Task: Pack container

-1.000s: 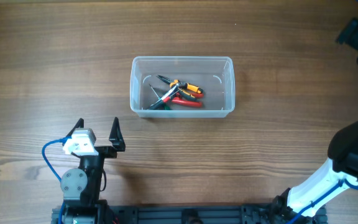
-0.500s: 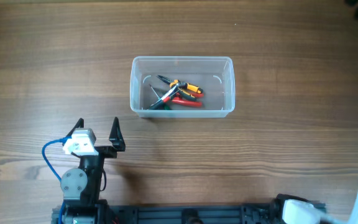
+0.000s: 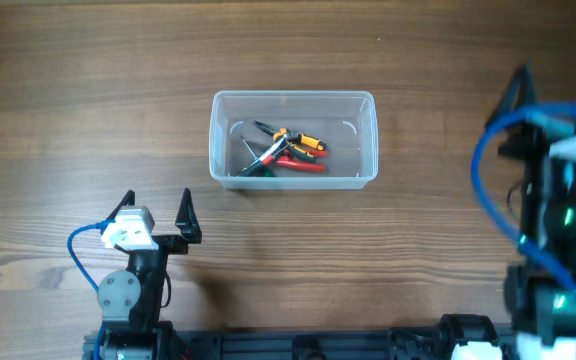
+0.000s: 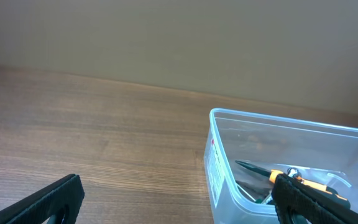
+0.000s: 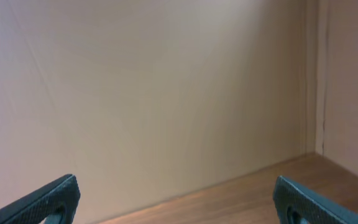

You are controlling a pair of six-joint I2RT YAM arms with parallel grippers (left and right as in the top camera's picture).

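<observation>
Container untouched; left claw agape near it; right claw agape.

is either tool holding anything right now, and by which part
Nothing is held. Left tool and right tool are both open and empty; the pliers lie in the container.

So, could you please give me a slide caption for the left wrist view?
Open left pincer facing a clear rectangular plastic tub holding orange-handled hand tools on a wooden table.
</observation>
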